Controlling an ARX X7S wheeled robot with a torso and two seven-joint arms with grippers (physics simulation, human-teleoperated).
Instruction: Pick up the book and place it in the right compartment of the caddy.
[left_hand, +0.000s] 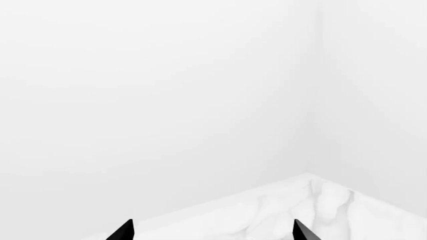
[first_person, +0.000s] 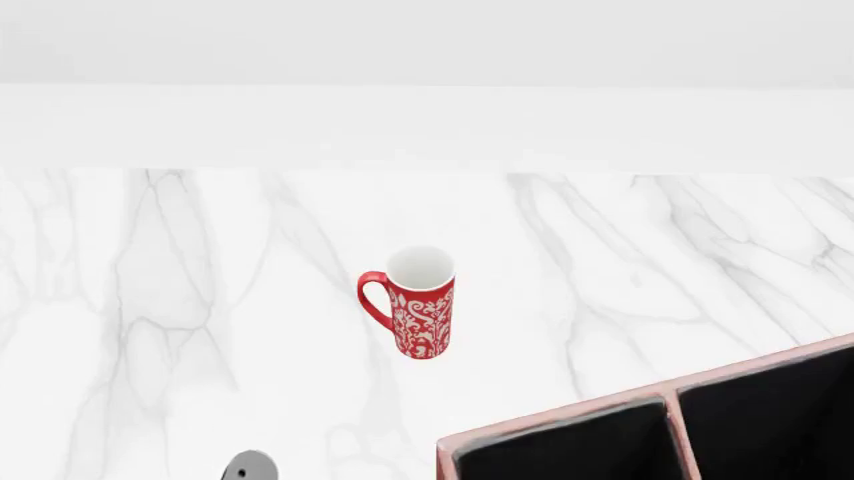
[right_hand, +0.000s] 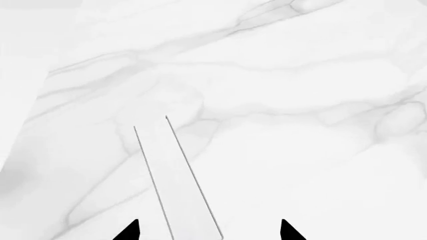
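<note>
Seemingly book (right_hand: 175, 185) edge-on between spread right claw (right_hand: 209, 230) tips, untouched; left claw (left_hand: 212, 231) spread.

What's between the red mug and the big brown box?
Nothing. In the head view, only bare marble table lies between the mug and the caddy.

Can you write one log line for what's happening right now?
left hand: open, empty | right hand: open, around book | caddy: no book seen | mug: upright
</note>
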